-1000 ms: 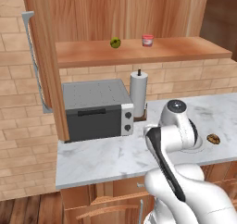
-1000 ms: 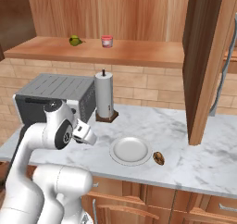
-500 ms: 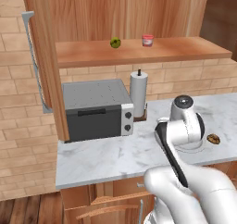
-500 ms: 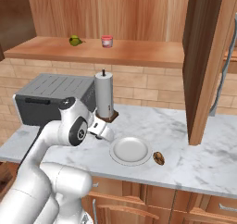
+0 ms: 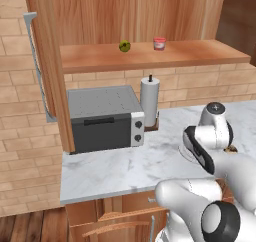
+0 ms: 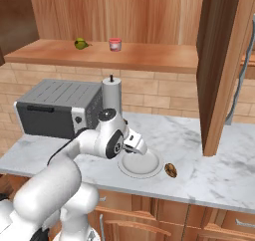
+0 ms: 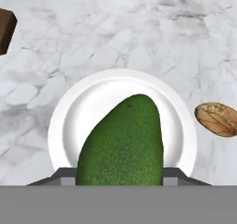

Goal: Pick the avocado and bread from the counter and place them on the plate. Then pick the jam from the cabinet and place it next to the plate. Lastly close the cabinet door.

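Observation:
My gripper [image 7: 119, 174] is shut on the dark green avocado [image 7: 121, 144], which hangs right above the white plate [image 7: 65, 121]. In the right base view the gripper [image 6: 138, 146] appears at the plate's [image 6: 149, 171] far rim. The tan bread [image 7: 217, 119] lies on the marble counter [image 6: 199, 135] just right of the plate; it is the brown lump [image 6: 170, 170] by the rim. The red jam [image 6: 115, 44] stands on the shelf of the open cabinet [image 6: 149, 16].
A yellow-green fruit [image 6: 80, 44] sits left of the jam on the shelf. A toaster oven [image 6: 55, 108] and a paper-towel roll [image 6: 111, 98] stand at the back left. The open cabinet door [image 6: 219, 60] hangs over the counter's right part.
The arm has swung to the right, from in front of the toaster oven to over the plate, with the avocado in the gripper. Bread, plate and jam have not moved.

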Robot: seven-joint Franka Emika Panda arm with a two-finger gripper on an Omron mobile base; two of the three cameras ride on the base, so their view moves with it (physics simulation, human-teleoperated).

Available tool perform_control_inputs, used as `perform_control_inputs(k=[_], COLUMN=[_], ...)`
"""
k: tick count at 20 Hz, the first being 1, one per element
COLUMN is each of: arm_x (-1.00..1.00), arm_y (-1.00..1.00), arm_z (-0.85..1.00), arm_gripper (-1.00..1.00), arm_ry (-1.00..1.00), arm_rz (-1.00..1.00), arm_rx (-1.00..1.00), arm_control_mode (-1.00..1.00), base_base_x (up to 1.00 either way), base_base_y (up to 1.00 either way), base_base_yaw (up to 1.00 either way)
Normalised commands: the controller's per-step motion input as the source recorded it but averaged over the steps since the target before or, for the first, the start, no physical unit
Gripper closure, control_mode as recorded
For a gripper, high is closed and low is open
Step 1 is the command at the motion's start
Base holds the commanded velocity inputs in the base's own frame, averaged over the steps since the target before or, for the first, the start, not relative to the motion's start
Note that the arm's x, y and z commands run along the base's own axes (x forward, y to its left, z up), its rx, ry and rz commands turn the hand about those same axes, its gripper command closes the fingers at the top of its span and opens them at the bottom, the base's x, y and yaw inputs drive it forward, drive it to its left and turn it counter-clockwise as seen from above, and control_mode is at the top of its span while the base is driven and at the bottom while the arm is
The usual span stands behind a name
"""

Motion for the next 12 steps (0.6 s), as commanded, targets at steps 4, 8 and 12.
perform_control_inputs(k=[4, 8, 12], arm_x=[0.30, 0.00, 0.14], arm_y=[-0.30, -0.08, -0.01], arm_z=[-0.16, -0.06, -0.23], arm_gripper=[1.00, 1.00, 1.00], arm_ry=[0.02, 0.03, 0.09], arm_rz=[0.00, 0.00, 0.00], arm_rx=[0.00, 0.01, 0.00], arm_control_mode=[-1.00, -1.00, -1.00], base_base_x=[0.00, 0.00, 0.00], base_base_y=[0.00, 0.00, 0.00], base_base_yaw=[0.00, 0.00, 0.00])
